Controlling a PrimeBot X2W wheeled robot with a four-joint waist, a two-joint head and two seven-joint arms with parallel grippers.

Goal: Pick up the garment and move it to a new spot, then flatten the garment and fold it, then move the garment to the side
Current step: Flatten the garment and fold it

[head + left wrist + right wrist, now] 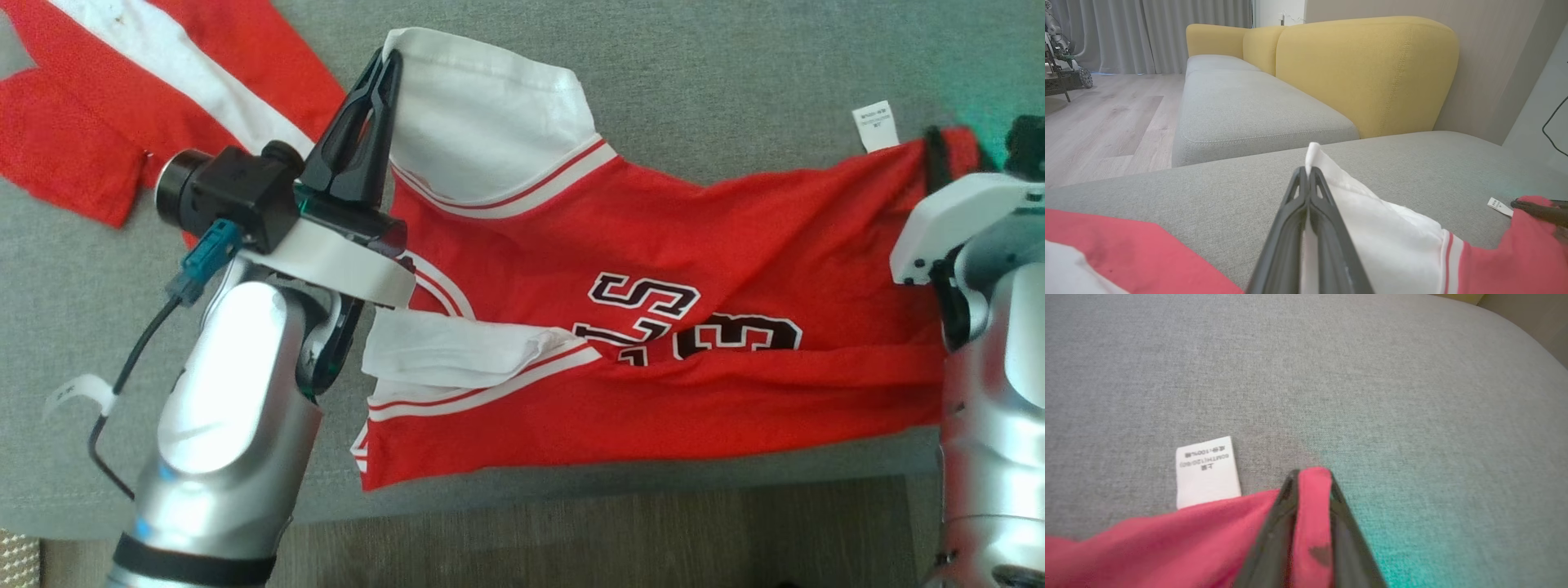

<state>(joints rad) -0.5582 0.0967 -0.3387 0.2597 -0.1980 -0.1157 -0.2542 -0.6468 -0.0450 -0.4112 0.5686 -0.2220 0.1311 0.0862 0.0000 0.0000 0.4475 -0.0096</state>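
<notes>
Red jersey [694, 237] with white sleeves and striped trim lies rumpled across the grey sofa cushion [735, 73]; I see my left jaws pinching a white sleeve [482, 114], right jaws pinching its red edge [1312, 490].

Pretty cosy living room tbh. Big sofa [1229, 136] with grey seat cushions [1249, 94] and chunky mustard-yellow back cushions [1367, 73]. The nearest seat [735, 82] is a wide flat slab of grey woven fabric, with a faint teal glow [1412, 531] spilling onto one side of it. Floor [1106, 122] is pale wood planks, grey curtains [1147, 32] hang full length at the far end, and the wall [1486, 61] behind the sofa is plain beige. A thin black cable [1544, 130] loops down a paler panel [1531, 122] off to the side, soft even light overall
</notes>
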